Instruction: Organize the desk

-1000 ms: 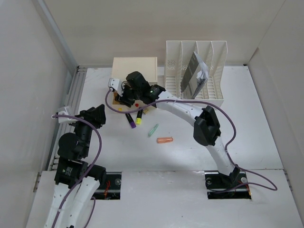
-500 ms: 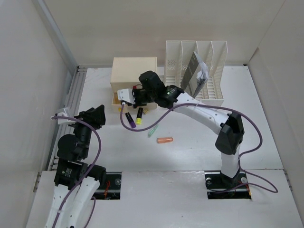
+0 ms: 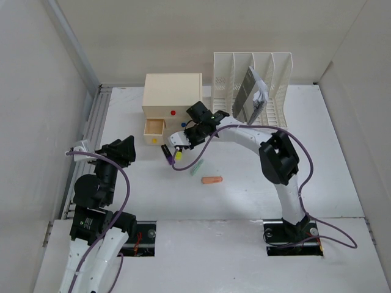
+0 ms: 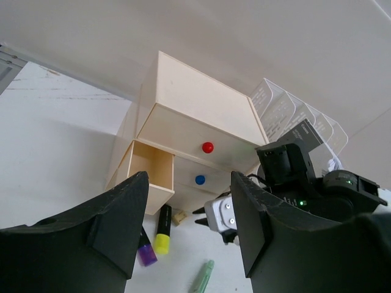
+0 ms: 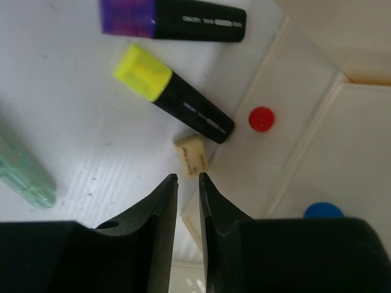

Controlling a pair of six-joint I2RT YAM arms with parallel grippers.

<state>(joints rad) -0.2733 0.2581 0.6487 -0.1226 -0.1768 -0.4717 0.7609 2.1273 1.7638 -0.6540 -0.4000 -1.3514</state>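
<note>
Desk [image 3: 333,162]: wide white tabletop, filling the floor of the overhead view from the arm bases to the back wall. Everything else sits on it.

Back edge, left of centre: cream drawer box [image 3: 172,97]. Red knob [image 4: 208,147] above, blue knob [image 4: 200,179] below. Its lower-left drawer [image 4: 148,173] stands pulled out, and what I see of the inside is bare. White file rack [image 3: 253,91] is just to the box's right, with a dark booklet [image 3: 249,97] leaning in one slot.

In front of the box lie a yellow-capped highlighter [image 5: 174,94] and a purple-capped highlighter [image 5: 174,21], side by side. A small cream eraser [image 5: 191,157] lies just off the yellow one's black end. A pale green marker [image 3: 197,166] is nearer me, and an orange piece [image 3: 211,180] nearer again, apart from the others.

Right gripper [image 5: 186,178]: reaches in from the right, low over the desk in front of the box. Jaws only slightly open, a thin slit between them, and I see nothing in it. The eraser lies just beyond the tips, apart from them.

Left gripper [image 4: 189,183]: raised at the left side, pointing toward the box. Jaws well apart, holding nothing.
</note>
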